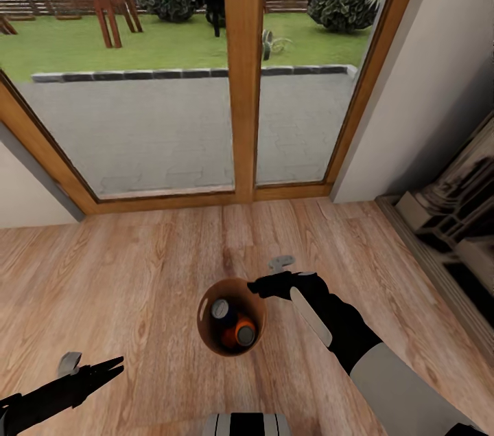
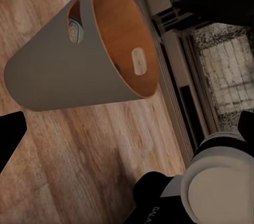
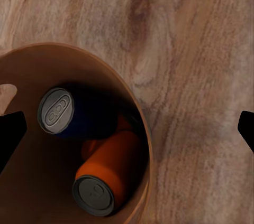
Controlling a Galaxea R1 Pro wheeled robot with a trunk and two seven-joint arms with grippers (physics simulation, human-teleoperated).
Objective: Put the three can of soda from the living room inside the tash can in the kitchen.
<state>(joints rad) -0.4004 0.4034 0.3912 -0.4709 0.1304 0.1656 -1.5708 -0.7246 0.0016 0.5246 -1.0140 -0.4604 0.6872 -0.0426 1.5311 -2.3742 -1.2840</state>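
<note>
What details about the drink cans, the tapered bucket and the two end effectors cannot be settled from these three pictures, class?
- Third can: the right wrist view shows a blue drink can and an orange drink can; orange behind them may be another, mostly hidden.
- Grey tapered bucket with copper-brown inside: its base is hidden by its own wall in the head view.
- Right end effector: open, not gripping the rim; its exact height above it is unclear.
- Left end effector: finger gap unclear.

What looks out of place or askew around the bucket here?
The bucket stands upright on the wood floor by the glass doors, not in a kitchen. Inside, the blue can and an orange can lie tilted against each other rather than upright. Nothing looks spilled or damaged.
</note>
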